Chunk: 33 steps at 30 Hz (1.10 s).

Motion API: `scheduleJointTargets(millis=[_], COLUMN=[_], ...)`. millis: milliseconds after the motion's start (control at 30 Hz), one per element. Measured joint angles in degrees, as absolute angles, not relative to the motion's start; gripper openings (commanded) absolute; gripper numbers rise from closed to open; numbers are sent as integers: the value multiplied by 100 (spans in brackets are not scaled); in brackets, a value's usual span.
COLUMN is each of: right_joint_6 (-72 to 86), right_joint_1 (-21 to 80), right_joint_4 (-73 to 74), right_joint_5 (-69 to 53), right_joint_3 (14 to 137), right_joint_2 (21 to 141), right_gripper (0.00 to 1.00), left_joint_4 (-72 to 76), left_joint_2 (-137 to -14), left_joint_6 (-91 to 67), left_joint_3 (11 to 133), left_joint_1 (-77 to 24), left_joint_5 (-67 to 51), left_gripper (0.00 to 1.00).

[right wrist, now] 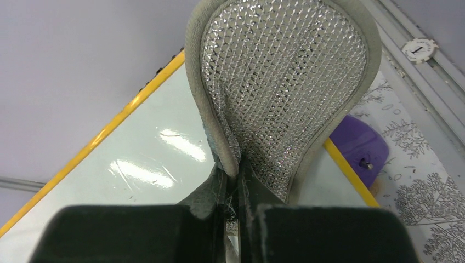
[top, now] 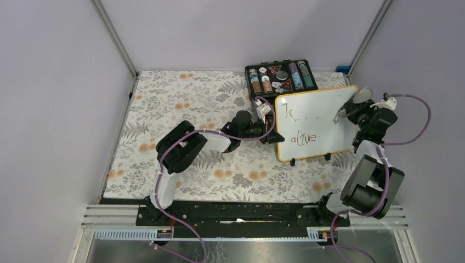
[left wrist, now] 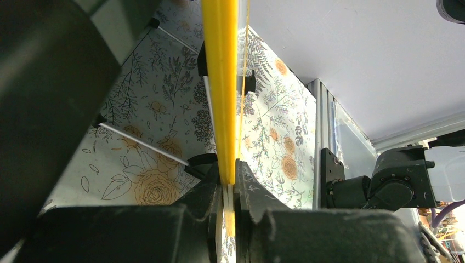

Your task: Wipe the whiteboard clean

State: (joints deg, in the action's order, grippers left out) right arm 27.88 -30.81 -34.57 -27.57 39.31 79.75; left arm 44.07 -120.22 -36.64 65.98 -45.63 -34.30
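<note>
The whiteboard point(top: 315, 123), white with a yellow frame and black feet, stands tilted at the right of the floral table. It carries dark letters at its top left and red writing lower down. My left gripper point(top: 267, 116) is shut on the board's left edge; in the left wrist view the yellow frame point(left wrist: 220, 82) runs up from between the jaws of the left gripper point(left wrist: 228, 181). My right gripper point(top: 351, 109) is shut on a silver mesh scrubbing pad point(right wrist: 279, 82), which lies against the board's upper right part point(right wrist: 159, 159).
A black case of coloured chips point(top: 281, 76) stands behind the board. A purple object point(right wrist: 359, 147) and a white chip marked 1 point(right wrist: 419, 50) lie past the board's edge. Wall posts stand at the back corners. A metal rail point(top: 247, 219) runs along the near edge.
</note>
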Motion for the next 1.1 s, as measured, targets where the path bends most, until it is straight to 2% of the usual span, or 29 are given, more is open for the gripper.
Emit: scheduleJointTargets(millis=[333,567,833,1100], right_joint_6=[2532,2187,2056,2333], right_joint_1=[-3026,-2497,-1236,1026], right_joint_4=[-3170,-3024,-2738,-2622], right_joint_5=[-2434,-1820,-897,-242], right_joint_3=[3699,3301,3129,3133], right_joint_2=[7728,7234,6622,6375], right_gripper=[0,0,0,0], left_joint_4=[4405,4377,4318,4189], left_joint_2=[-12022,-12022,-12022,-12022], left_joint_6=[-3645,-3590,-3498,-3446], left_joint_3=[6598,6598,6600,6628], left_joint_1=[-4545,-4521,-4499,-4436], left_joint_5=[-3479,-3568,-3634,-3673], left_gripper=[0,0,0,0])
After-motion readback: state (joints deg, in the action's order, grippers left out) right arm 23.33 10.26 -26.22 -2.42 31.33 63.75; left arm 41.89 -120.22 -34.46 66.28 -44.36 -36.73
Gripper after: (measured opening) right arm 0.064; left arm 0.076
